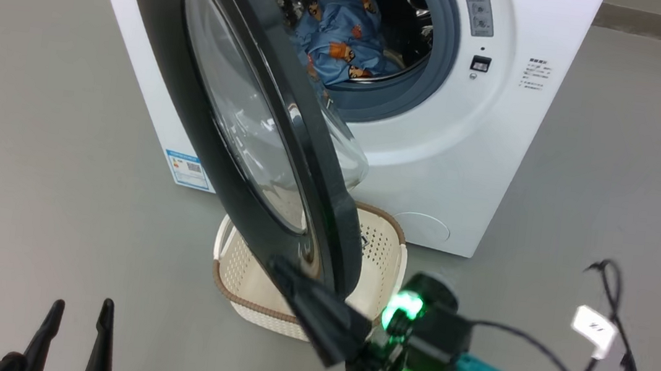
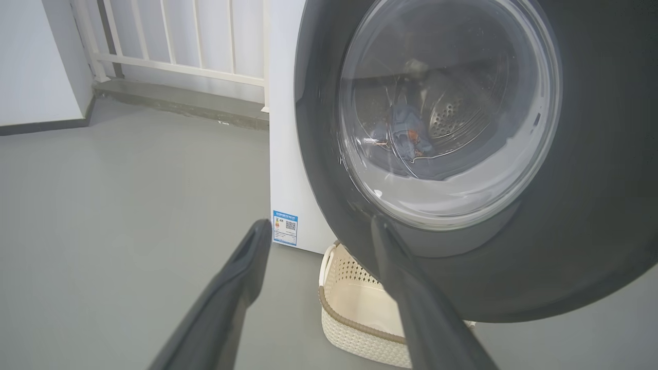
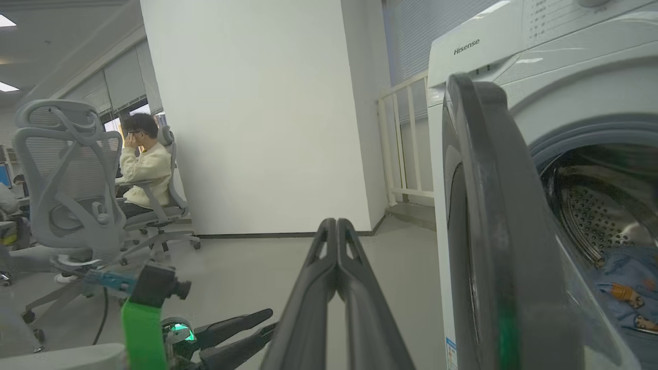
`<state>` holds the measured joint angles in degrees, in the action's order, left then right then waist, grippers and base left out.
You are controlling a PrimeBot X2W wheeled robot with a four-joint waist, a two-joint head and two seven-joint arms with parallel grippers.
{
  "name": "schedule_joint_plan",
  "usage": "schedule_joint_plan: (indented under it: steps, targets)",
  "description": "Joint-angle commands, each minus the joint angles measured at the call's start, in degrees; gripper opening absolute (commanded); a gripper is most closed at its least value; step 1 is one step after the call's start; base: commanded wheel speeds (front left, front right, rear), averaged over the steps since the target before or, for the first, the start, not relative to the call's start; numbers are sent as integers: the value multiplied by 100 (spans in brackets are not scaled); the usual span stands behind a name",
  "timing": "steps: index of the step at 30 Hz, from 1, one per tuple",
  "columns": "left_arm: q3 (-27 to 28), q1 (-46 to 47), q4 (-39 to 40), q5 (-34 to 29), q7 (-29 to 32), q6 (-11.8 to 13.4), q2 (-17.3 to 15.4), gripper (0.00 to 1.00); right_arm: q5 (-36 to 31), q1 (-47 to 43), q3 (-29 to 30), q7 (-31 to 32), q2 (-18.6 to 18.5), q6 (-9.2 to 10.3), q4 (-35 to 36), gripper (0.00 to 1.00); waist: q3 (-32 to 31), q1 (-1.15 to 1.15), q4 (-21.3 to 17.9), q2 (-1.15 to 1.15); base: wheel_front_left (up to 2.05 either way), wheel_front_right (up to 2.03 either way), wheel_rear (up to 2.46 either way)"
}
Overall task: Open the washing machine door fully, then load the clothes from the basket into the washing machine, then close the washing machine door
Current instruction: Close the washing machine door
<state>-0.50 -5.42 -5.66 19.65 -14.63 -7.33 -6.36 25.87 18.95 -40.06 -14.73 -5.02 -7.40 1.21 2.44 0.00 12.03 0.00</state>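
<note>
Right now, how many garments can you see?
1: the blue printed garment inside the washing machine. The door covers part of the basket, so another may be hidden.

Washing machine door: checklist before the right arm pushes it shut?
1. Light blue printed garment inside shiny steel drum: ok.
2. Garment clear of grey rubber ring: cannot tell.
3. Plain cream garment loaded: cannot tell.
4. Cream perforated plastic basket emptied: cannot tell, glossy black round door hides part.
5. Right gripper fingers shut at door's lower edge: ok.
6. Left gripper open, apart from door: ok.
</note>
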Motion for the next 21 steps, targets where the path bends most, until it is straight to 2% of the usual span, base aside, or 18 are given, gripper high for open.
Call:
schedule_joint_plan:
  steps: [1, 13, 16, 21]
  targets:
    - [211, 124, 107, 51, -37, -15, -60, 100, 81, -81, -147, -27, 55, -9, 2, 0, 35, 0, 28, 0, 0, 0, 0]
    - [209, 313, 8, 131, -37, -15, 18, 100, 244, 13, -670, -27, -44, -9, -1560, 0, 346, 0, 47, 0, 0, 0, 0]
    - [190, 400, -5, 138, -37, -15, 27, 100, 247, 113, -513, -27, 0, -9, -1927, 0, 426, 0, 57, 0, 0, 0, 0]
    - [181, 468, -4, 146, -37, -15, 9, 100, 204, 235, -289, -27, 68, -9, -2132, 0, 498, 0, 46, 0, 0, 0, 0]
